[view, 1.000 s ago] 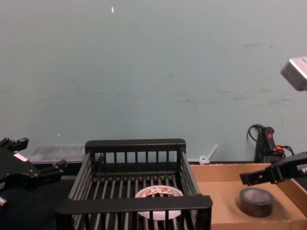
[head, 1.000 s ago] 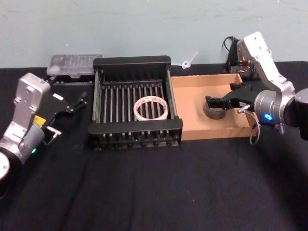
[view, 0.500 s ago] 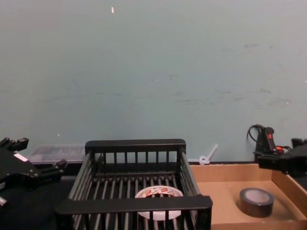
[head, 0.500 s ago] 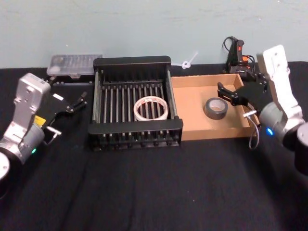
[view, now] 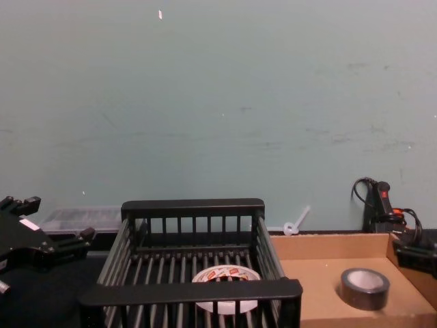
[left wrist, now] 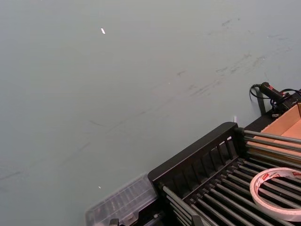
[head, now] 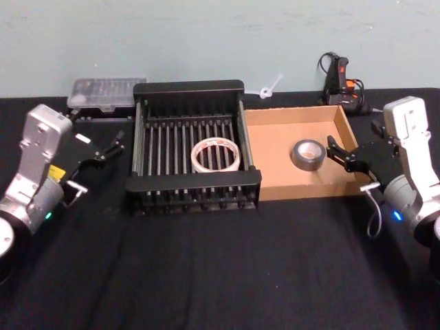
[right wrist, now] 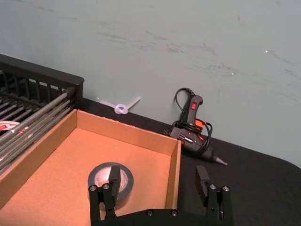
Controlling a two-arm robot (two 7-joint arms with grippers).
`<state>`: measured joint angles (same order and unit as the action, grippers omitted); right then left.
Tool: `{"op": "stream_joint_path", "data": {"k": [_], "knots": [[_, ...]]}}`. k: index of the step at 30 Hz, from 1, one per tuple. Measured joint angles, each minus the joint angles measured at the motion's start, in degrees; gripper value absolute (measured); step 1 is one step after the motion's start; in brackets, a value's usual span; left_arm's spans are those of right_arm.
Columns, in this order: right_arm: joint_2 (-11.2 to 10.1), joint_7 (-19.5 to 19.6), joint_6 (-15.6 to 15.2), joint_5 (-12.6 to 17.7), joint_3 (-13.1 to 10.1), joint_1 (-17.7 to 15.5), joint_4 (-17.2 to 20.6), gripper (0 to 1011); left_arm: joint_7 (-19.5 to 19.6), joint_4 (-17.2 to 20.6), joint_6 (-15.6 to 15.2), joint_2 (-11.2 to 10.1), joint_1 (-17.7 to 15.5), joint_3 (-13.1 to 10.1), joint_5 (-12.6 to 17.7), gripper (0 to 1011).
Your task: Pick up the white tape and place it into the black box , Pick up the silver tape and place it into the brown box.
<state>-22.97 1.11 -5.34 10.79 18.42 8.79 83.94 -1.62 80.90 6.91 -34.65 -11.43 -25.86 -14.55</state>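
The white tape [head: 215, 155] lies flat on the barred floor of the black box [head: 189, 87], also seen in the chest view [view: 227, 277] and the left wrist view [left wrist: 277, 186]. The silver tape [head: 308, 154] lies flat inside the brown box [head: 295, 189], near its middle. My right gripper [head: 336, 149] is open and empty at the brown box's right wall, just right of the silver tape [right wrist: 111, 180]. My left gripper [head: 113, 144] rests open and empty to the left of the black box.
A clear plastic case [head: 106, 93] sits behind the black box at the back left. A glue gun [head: 340, 79] with its cord lies behind the brown box, and a small white plastic piece [head: 268, 88] lies between the boxes at the back. The table is covered in black cloth.
My right gripper has drawn back to the right, from over the silver tape to the brown box's right wall. The silver tape stays lying in the box. The left arm has not moved.
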Motion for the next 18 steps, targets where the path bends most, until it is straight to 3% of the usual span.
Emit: {"op": "stream_joint_path", "data": {"k": [4,18], "knots": [[0.3,0.0,-0.7,0.0,-0.9,-0.5,0.4,1002,0.0,0.0,0.0,0.0,0.0,0.0,0.0,1001],[0.3,-0.2,-0.7,0.0,-0.6,-0.3,0.3,1002,0.0,0.0,0.0,0.0,0.0,0.0,0.0,1001]]}}
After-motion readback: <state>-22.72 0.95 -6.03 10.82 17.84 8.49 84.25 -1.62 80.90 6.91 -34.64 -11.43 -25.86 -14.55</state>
